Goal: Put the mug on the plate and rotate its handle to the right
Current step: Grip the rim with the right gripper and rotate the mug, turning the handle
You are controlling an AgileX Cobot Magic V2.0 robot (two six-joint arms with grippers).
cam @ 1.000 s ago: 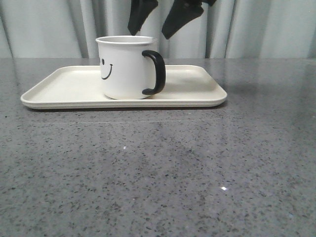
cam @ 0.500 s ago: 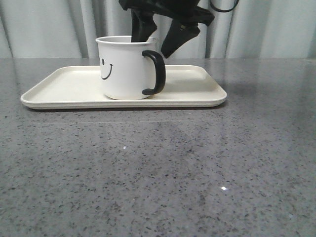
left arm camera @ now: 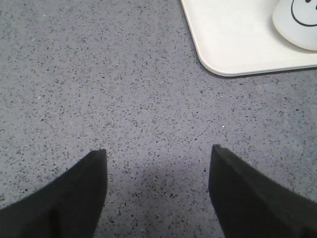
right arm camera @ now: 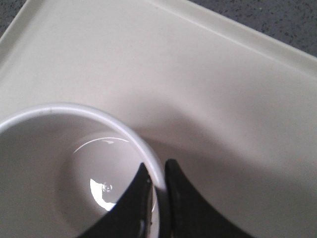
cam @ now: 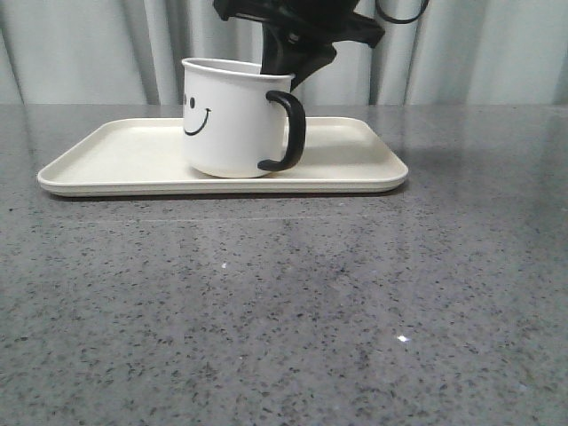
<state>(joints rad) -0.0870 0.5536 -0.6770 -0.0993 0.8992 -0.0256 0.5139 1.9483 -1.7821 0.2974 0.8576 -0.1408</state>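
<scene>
The white mug (cam: 231,120) with a black smiley face stands on the cream plate (cam: 115,155), tilted a little, its left side raised. Its black handle (cam: 291,131) points right toward the front. My right gripper (cam: 286,67) is shut on the mug's rim (right arm camera: 148,153), one finger inside and one outside. In the right wrist view the mug's inside (right arm camera: 74,173) and the plate (right arm camera: 223,99) fill the picture. My left gripper (left arm camera: 157,163) is open and empty over the bare table, near the plate's corner (left arm camera: 218,67); the mug (left arm camera: 297,25) shows at the edge.
The grey speckled table (cam: 284,302) stretches in front of the plate. Pale curtains (cam: 497,53) hang behind the table. A black cable loops at the right arm (cam: 399,13).
My right gripper came down over the mug's rim and closed on it. The mug has shifted slightly right and tipped. The smiley face has turned a little toward the front.
</scene>
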